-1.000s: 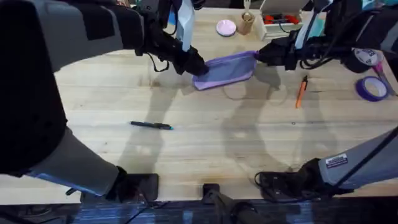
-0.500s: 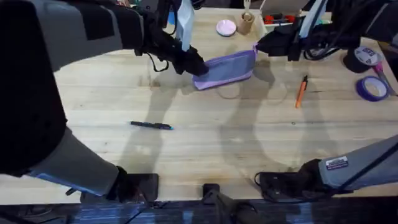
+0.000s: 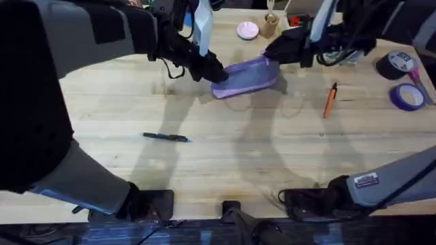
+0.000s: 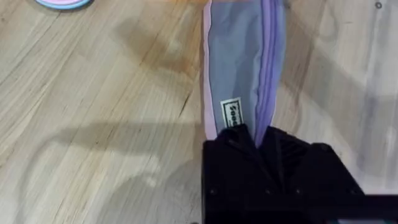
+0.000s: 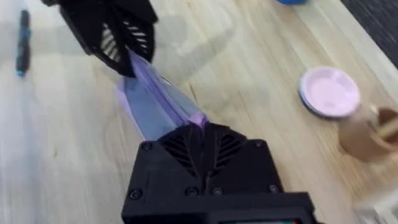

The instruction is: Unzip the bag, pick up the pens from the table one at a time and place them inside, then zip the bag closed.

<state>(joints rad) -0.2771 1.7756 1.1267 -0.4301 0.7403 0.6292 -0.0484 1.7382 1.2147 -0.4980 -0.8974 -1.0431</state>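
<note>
At bench far centre: bag (image 3: pixel 246 76), lifted off the bench, long axis running left to right, held at both ends.

Item: bag. Soft lavender fabric pouch, darker purple trim along the zip edge, small white label near its left end. In the left wrist view the zip line runs straight up the fabric and appears to be closed along the visible length; how far it is open near the right end cannot be told.

Left gripper (image 3: pixel 212 70): jaws narrow, pinching the bag's left end.

Right gripper (image 3: pixel 271 50): jaws narrow, clamped at the bag's right end on the zip side; whether they hold the pull tab or only fabric cannot be told.

Other items, placed from the bag: black pen (image 3: pixel 165 137) well apart toward the near left; orange pen (image 3: pixel 330 100) near, to the right; pink dish (image 3: pixel 247 30) just behind; two tape rolls (image 3: pixel 407 96) well apart at the right.

Step judged: unzipping, pens not yet loaded.

Risks:
- Pull slips out of the right jaws if only fabric is caught; the zip would stay shut.
- Left pinch sits on a small corner of cloth; a hard drag along the zip could tear it free and the bag would slide with the right arm.
- Fabric bunching between the grippers could jam the slider.
- Lifted bag may sweep the pink dish.
</note>
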